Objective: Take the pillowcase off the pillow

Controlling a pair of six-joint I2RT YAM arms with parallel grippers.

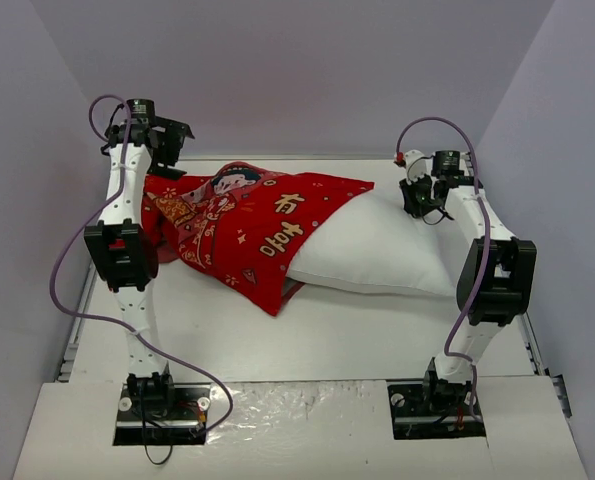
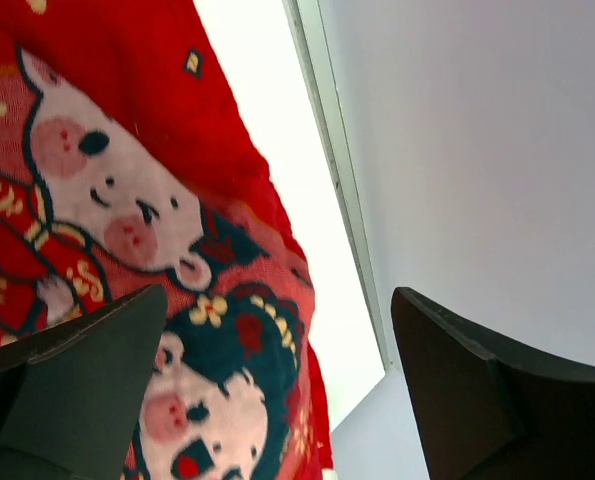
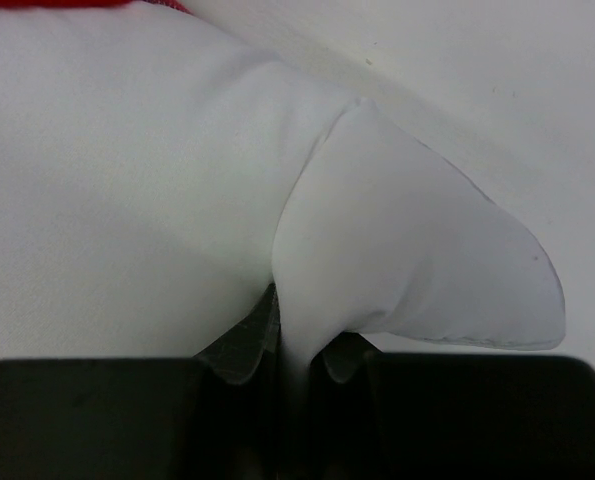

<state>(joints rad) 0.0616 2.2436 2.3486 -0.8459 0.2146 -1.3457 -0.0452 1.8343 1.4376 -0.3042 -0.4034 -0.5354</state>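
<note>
The red pillowcase with cartoon figures and gold characters covers the left part of the white pillow, whose right half lies bare on the table. My right gripper is shut on the pillow's far right corner; the right wrist view shows white fabric pinched between the fingertips. My left gripper hovers open over the pillowcase's far left end. The left wrist view shows the printed cloth below the wide-apart jaws, which hold nothing.
The white table is walled by grey panels at the back and both sides. Its far edge runs close beside the pillowcase. Both arm bases stand at the near edge, with purple cables looping off each arm.
</note>
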